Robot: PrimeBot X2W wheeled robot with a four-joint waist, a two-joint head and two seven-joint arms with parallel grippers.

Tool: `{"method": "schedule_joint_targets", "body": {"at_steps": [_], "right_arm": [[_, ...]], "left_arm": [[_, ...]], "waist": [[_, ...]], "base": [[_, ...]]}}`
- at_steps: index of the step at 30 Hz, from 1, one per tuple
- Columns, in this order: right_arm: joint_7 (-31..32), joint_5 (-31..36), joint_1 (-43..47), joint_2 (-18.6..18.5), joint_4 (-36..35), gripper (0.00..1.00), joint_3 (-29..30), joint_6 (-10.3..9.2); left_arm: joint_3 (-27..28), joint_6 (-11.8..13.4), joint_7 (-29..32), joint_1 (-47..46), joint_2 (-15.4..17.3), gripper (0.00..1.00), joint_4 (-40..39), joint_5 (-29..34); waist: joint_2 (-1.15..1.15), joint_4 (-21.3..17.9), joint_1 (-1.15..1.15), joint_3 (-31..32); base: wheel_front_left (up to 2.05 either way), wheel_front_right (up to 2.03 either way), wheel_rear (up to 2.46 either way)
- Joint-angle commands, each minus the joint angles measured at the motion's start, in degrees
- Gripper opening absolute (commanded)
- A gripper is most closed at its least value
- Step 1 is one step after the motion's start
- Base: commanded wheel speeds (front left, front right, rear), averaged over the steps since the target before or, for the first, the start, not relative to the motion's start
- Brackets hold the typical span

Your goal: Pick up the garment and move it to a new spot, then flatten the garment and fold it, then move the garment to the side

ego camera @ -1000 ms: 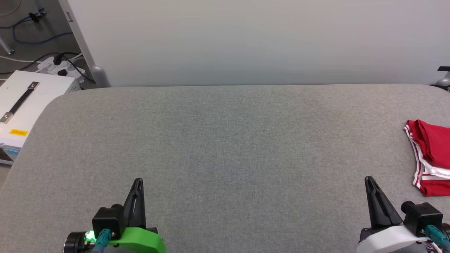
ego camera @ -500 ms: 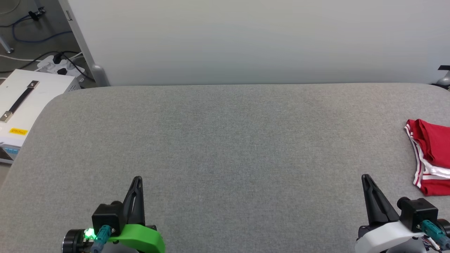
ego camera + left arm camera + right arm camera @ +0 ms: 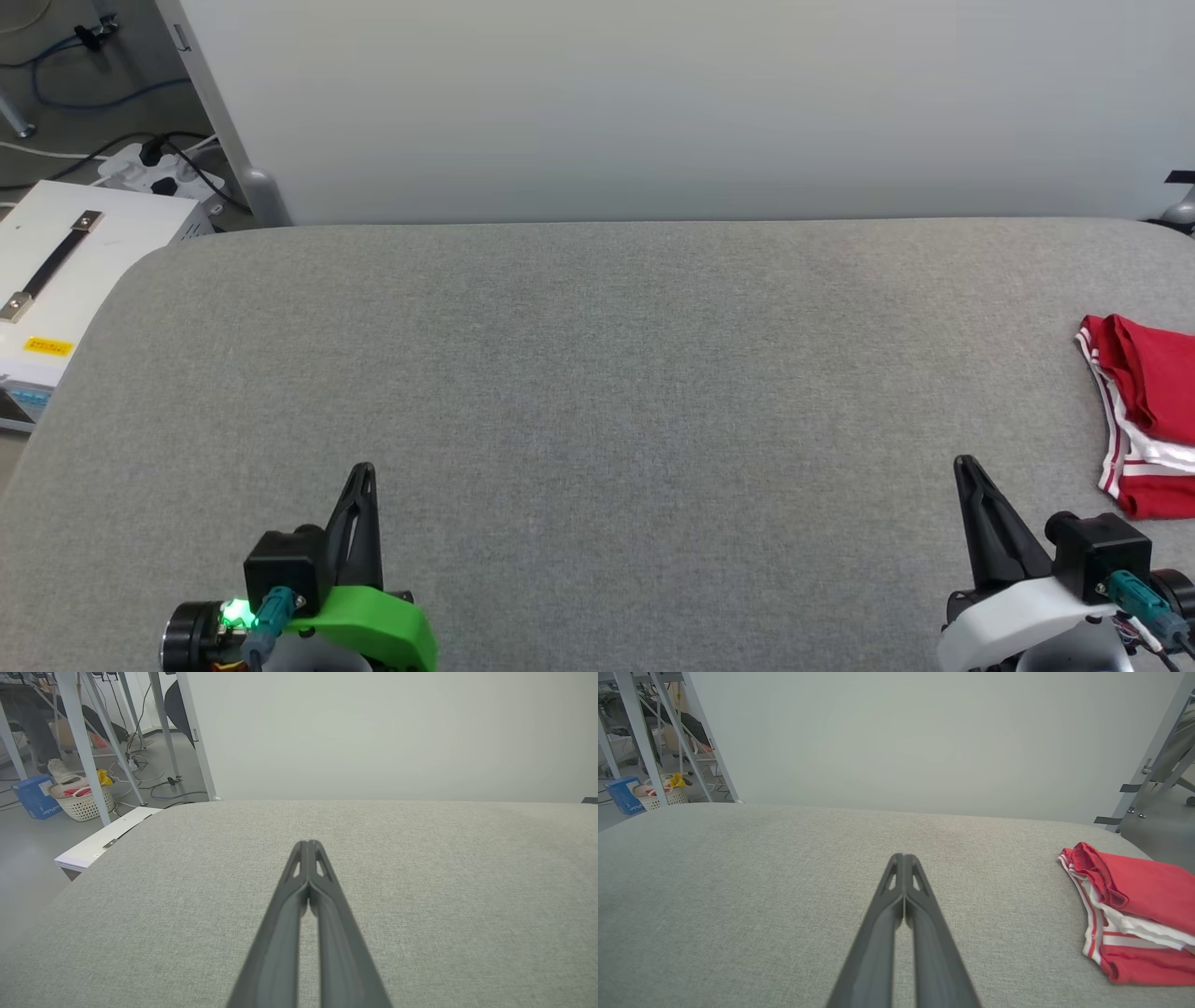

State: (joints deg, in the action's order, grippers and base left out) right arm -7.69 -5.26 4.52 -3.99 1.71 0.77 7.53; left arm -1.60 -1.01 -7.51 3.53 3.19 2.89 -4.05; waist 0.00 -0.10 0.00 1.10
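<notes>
The garment [image 3: 1146,411], red with white and striped trim, lies folded in a compact stack at the far right edge of the grey padded table [image 3: 597,373]; the right wrist view has the garment [image 3: 1134,905] at its right side. My left gripper [image 3: 362,469] hovers at the lower left, shut and holding nothing, its fingers pressed together [image 3: 308,845]. At the lower right my right gripper [image 3: 962,462] is also shut and bare, a short way left of the garment, its tips closed [image 3: 903,857].
A pale partition wall [image 3: 653,103] stands along the table's far edge. Left of the table sit a white case [image 3: 65,271] with a black strap, a power strip and cables on the floor. A laundry basket [image 3: 84,800] and metal frame legs stand beyond.
Both grippers have drifted slightly up the head view, the right one also a little leftward; the view itself has shifted slightly. The garment lies as before.
</notes>
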Motion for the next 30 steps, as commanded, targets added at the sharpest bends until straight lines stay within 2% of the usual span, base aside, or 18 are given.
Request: {"method": "schedule_joint_targets", "body": {"at_steps": [1,30], "right_arm": [[0.4,0.5,-1.1,0.2,-0.4,0.00,-0.1,-0.02],[3.9,2.7,-2.7,0.6,-1.0,0.00,-0.4,-0.03]], "left_arm": [[0.2,0.4,0.3,-1.2,-0.2,0.00,-0.4,0.8],[0.9,0.7,3.7,-2.3,-0.2,0.00,-1.6,2.3]], "waist": [[0.00,0.0,0.00,0.0],[0.00,0.0,0.00,-0.5]], "base": [[0.00,0.00,0.00],[0.00,0.00,0.00]]}}
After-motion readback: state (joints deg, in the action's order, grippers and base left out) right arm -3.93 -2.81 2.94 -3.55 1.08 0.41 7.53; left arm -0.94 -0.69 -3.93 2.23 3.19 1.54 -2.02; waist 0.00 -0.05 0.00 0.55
